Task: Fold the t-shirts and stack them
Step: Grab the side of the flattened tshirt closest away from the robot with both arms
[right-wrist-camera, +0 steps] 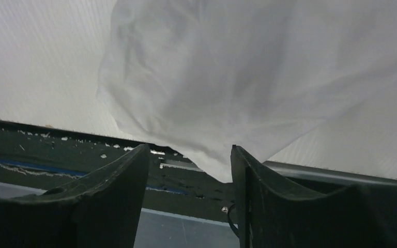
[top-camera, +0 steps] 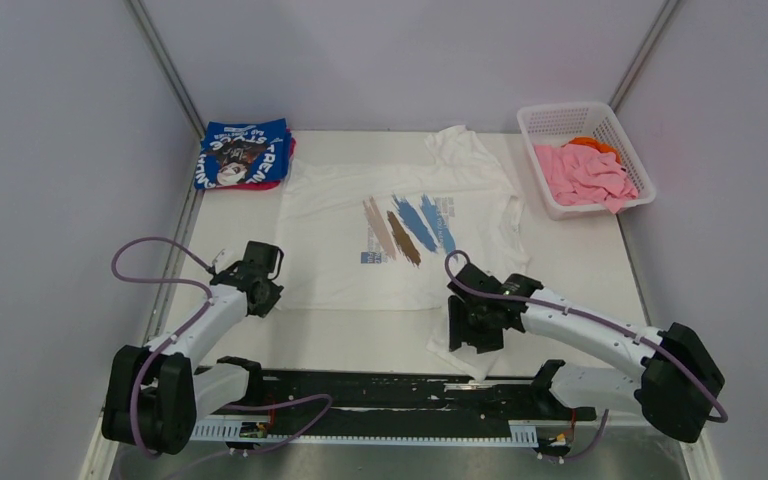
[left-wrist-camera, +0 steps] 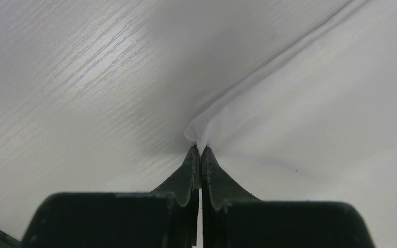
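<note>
Where left pincer [left-wrist-camera: 200, 151] pinches, soft white t-shirt [left-wrist-camera: 315, 103] puckers

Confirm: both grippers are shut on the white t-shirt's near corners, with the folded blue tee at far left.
Only the left gripper is shut on the white t-shirt. The right wrist view shows the right gripper open, its jaws apart. The folded blue tee is far left.

White worktop [top-camera: 580, 270], seen from above. A white t-shirt [top-camera: 400, 235] with brown and blue streaks lies spread at centre; a folded stack topped by a royal-blue t-shirt [top-camera: 244, 152] sits upper left, a white lattice basket [top-camera: 560, 110] upper right.
</note>
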